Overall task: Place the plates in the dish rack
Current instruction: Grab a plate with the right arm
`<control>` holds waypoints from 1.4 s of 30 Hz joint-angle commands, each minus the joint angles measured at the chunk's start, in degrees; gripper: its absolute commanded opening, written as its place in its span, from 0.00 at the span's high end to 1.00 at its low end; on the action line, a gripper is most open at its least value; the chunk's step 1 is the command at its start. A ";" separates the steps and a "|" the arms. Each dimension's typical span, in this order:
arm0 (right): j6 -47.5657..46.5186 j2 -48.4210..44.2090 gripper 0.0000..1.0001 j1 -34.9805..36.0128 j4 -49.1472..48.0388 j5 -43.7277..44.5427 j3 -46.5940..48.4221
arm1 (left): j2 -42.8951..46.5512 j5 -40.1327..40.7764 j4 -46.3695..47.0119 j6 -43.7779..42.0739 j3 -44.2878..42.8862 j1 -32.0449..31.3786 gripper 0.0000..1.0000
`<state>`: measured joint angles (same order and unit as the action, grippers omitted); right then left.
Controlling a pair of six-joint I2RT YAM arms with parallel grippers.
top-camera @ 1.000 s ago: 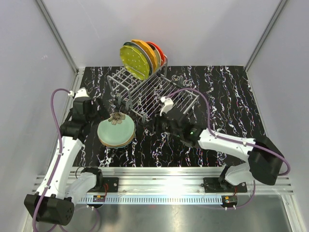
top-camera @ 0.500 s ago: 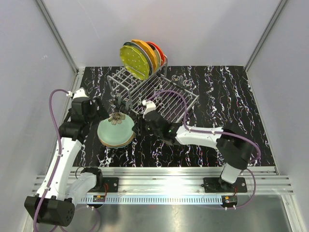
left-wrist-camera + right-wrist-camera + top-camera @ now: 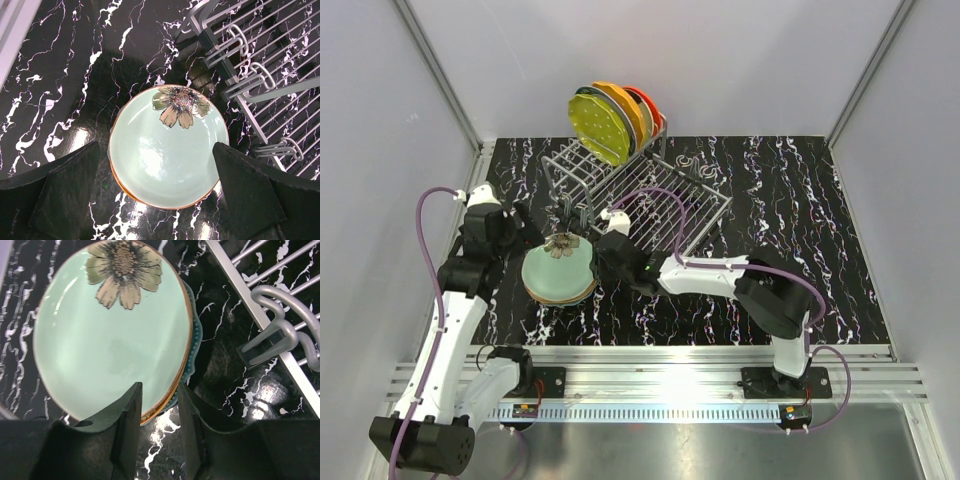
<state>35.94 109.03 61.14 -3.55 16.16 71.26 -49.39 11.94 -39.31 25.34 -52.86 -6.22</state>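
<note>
A stack of plates (image 3: pixel 560 273) lies flat on the black table, left of the dish rack (image 3: pixel 650 195). The top plate is pale green with a flower (image 3: pixel 167 145); a teal plate (image 3: pixel 192 360) shows under it. Several plates (image 3: pixel 610 120) stand in the rack's raised far end. My left gripper (image 3: pixel 527 243) hovers over the stack's left side, wide open. My right gripper (image 3: pixel 160 432) is open at the stack's right rim, and the top plate's edge (image 3: pixel 160 402) lies between its fingers (image 3: pixel 131 420).
The rack's flat wire tray (image 3: pixel 285 315) and a wire loop (image 3: pixel 250 82) lie close to the right of the stack. Grey walls enclose the table on three sides. A metal rail (image 3: pixel 660 385) runs along the near edge.
My right arm has swung left from the rack's front, bringing its gripper to the right rim of the plate stack. The left arm has barely moved.
</note>
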 commanded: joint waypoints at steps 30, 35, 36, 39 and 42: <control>1.50 8.48 0.74 -0.15 5.22 3.79 11.53 | 2.01 -2.80 2.57 -0.29 0.57 0.33 0.01; 0.53 7.86 0.75 -0.06 7.15 3.61 12.41 | 2.36 -2.80 2.66 -0.29 0.57 0.33 0.01; 0.36 7.86 0.75 0.03 7.50 3.87 12.67 | 2.45 -2.80 2.66 -0.29 0.57 0.33 0.01; 0.09 7.69 0.76 0.11 8.65 4.40 13.11 | 2.36 -2.80 2.66 -0.29 0.57 0.33 0.01; -1.31 7.33 0.76 0.82 9.97 5.63 13.90 | 2.28 -2.63 2.66 -0.29 0.65 0.24 0.01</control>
<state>37.28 119.00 60.66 4.89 19.53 81.80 -47.94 10.22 -39.24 25.32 -52.47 -6.22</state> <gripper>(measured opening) 0.267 0.988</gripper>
